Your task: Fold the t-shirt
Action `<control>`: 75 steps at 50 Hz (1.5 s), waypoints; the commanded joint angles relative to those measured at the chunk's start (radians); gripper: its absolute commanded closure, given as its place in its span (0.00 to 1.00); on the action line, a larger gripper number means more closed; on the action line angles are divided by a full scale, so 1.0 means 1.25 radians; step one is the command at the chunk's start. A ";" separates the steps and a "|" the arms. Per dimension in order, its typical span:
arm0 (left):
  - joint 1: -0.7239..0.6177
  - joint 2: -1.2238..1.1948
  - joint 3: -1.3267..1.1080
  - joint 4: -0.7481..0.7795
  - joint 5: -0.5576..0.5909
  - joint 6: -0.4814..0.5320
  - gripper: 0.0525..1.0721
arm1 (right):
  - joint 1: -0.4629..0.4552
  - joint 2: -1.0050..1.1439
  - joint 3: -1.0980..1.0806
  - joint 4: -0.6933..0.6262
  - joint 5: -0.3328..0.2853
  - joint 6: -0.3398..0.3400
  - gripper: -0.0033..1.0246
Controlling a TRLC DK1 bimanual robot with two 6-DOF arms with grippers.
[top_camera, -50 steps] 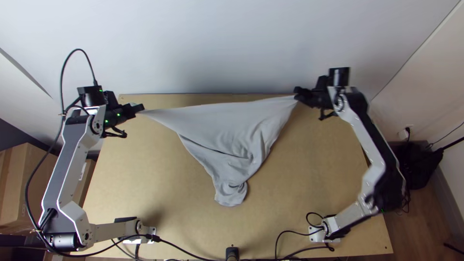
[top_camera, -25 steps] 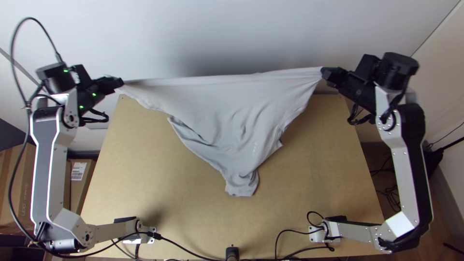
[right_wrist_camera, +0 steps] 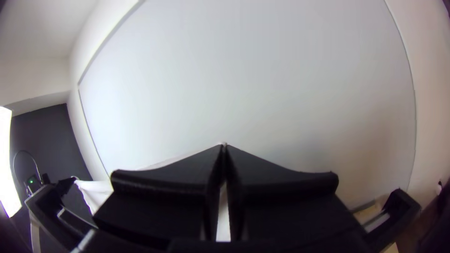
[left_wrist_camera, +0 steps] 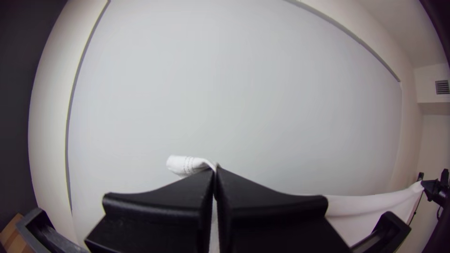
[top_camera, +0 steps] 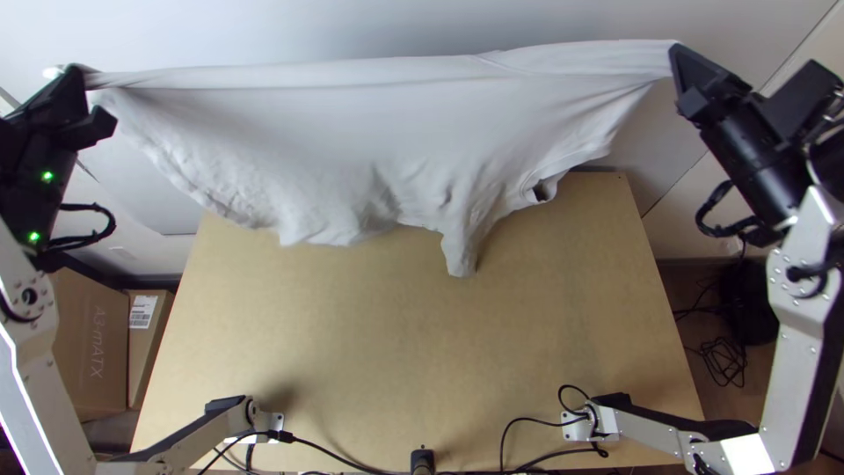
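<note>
- At twelve o'clock, the t-shirt [top_camera: 378, 132] is held stretched across the far edge of the counter [top_camera: 396, 352] (its lower part is rumpled).
- At ten, one end is clenched by the left pincer [top_camera: 85, 81].
- At two, the other is gripped by the right pincer [top_camera: 680, 69].

The top view is bright, with diffuse light across the light brown wooden table [top_camera: 378, 352] and gentle shading in the folds of the pale grey cloth t-shirt [top_camera: 396, 123]. A soft shadow lies beside the left arm's silver-grey metal base [top_camera: 271, 424]. Glare whitens a glowing panel [right_wrist_camera: 6, 159] in the right wrist view; both wrist views bend straight wall edges and darken towards corners.
</note>
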 commanded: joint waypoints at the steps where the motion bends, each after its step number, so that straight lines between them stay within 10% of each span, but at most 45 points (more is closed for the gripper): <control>1: 0.025 -0.097 0.001 0.007 -0.031 0.002 0.98 | 0.006 -0.109 0.044 -0.013 0.035 -0.005 0.97; 36: -0.018 -0.500 -0.207 -0.228 -0.031 -0.046 0.98 | -0.019 -0.409 -0.070 -0.261 -0.058 0.049 0.97; 57: -0.124 -0.484 -0.789 -0.049 0.014 -0.054 0.98 | 0.006 -0.511 -0.863 0.121 -0.058 0.120 0.97; 75: -0.131 -0.203 -1.014 0.281 0.019 0.008 0.98 | 0.009 -0.213 -1.003 0.397 -0.056 0.149 0.97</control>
